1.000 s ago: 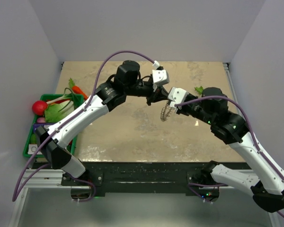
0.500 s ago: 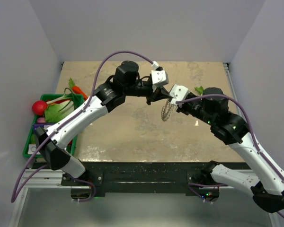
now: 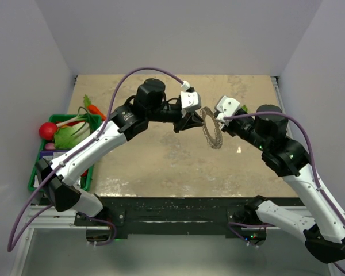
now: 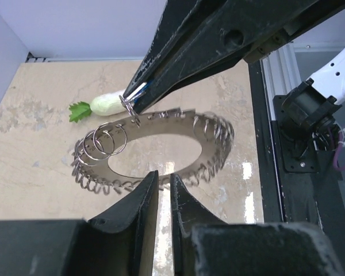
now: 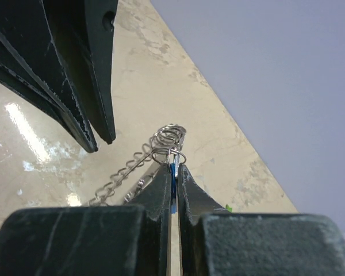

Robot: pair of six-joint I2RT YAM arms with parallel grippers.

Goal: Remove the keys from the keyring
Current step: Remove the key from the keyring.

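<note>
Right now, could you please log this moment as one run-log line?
left end effector: slightly open, empty | right end effector: shut on key | keyring: hanging from key

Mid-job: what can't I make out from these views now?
Right wrist view: only a blue sliver of the key shows; the fingers of the right gripper cover the rest.
Top external view: key too small, behind the gripper.
Whether it is off the keyring: linking rings too fine in the top view; the wrist views show it still on.
Top view: left arm covers part of the bin.

Overhead wide; wrists close, all share keyring (image 4: 210,123).
</note>
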